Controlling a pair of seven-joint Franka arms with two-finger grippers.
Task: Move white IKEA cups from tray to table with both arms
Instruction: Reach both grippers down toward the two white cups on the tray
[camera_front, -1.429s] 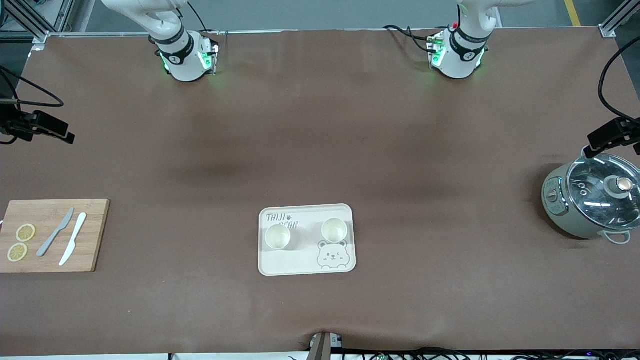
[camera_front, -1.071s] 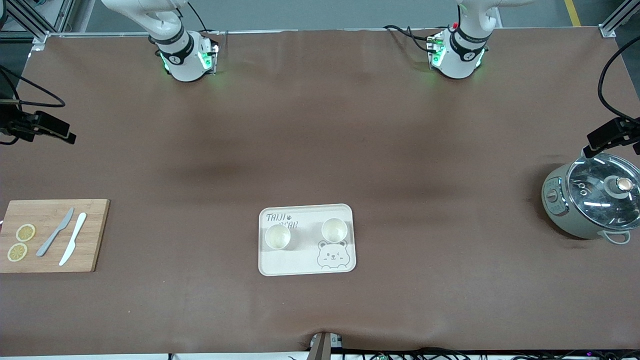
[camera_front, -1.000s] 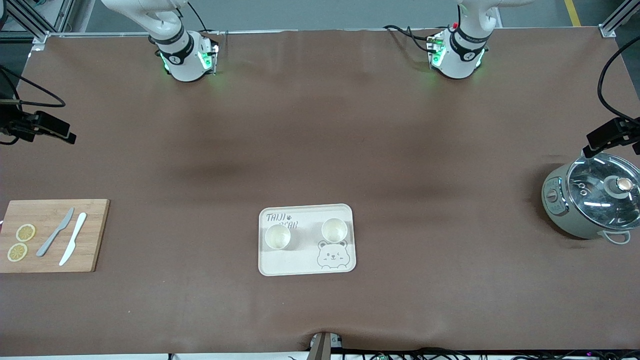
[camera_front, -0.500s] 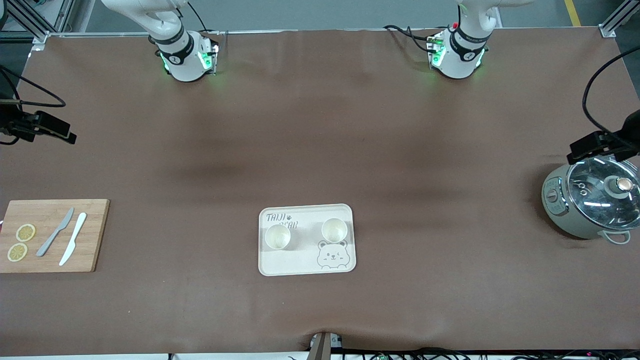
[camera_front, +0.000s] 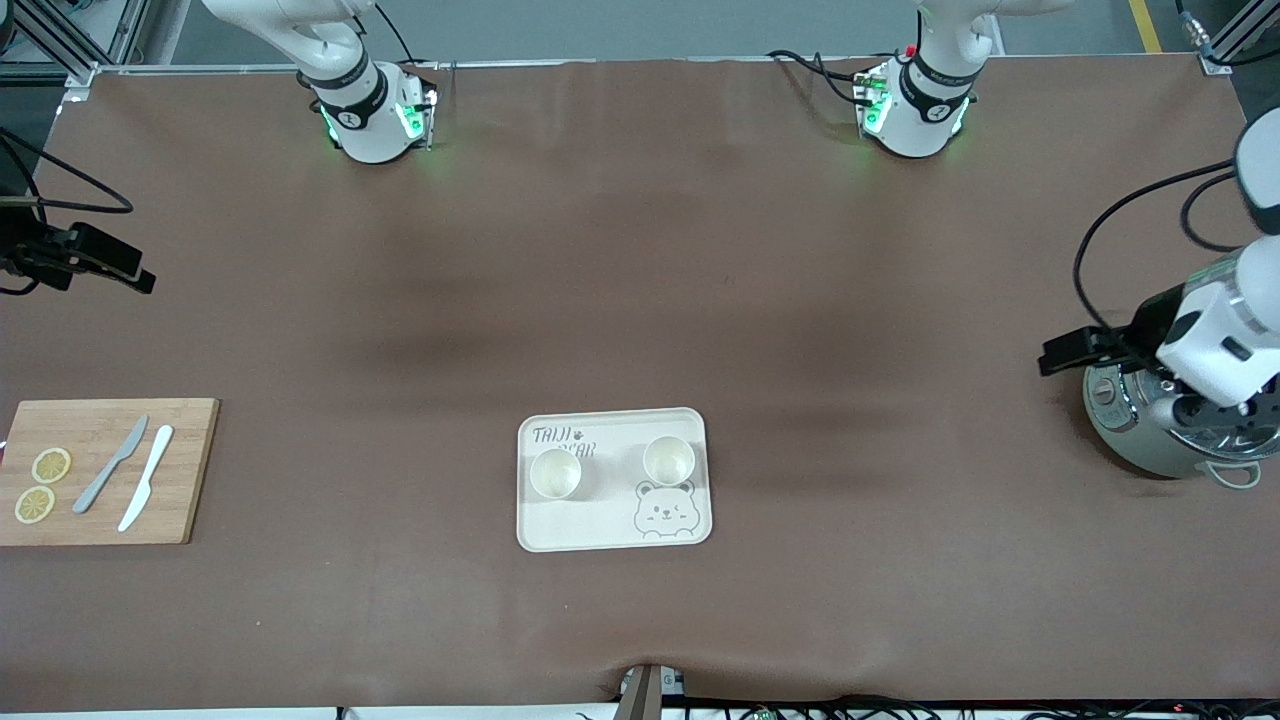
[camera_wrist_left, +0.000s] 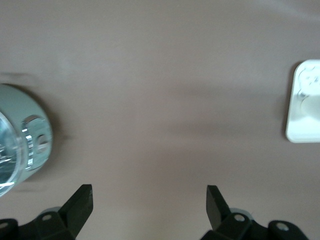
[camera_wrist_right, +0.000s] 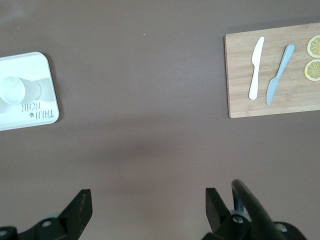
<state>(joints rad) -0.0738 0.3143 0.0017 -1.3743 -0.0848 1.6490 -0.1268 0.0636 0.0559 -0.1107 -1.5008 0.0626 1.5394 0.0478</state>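
**A:** Take the desk (camera_front: 640, 300) as a dial, twelve at the arms' bases and six at the front camera. Where are the cups?

**B:** The two small cream-white handleless tumblers stand upright on the pale rectangular tray printed with a bear (camera_front: 610, 525), at about six o'clock. One tumbler (camera_front: 555, 473) is at the tray's nine o'clock, toward the right arm's end. The other tumbler (camera_front: 668, 460) is at its two o'clock, just above the bear's head. They are apart, and nothing touches them.

**A:** And the left hand?

**B:** The left hand (camera_wrist_left: 150, 197) is up in the air at roughly four o'clock, over the edge of the grey-green electric pot with a glass lid (camera_front: 1130, 445). Its two black fingers (camera_wrist_left: 82, 200) are spread wide, with only bare desk between them. The tray's corner (camera_wrist_left: 302, 122) shows well apart from it.

**A:** The right hand?

**B:** The right hand (camera_wrist_right: 148, 200) hangs at the nine o'clock edge, over bare desk. Its fingers are spread too, and it grips nothing.

**A:** Anything else?

**B:** At eight o'clock lies a bamboo cutting board (camera_front: 185, 500). It carries a grey knife (camera_front: 110, 465), a white knife (camera_front: 146, 478) beside it, and two lemon slices (camera_front: 51, 465) at the board's nine o'clock edge.
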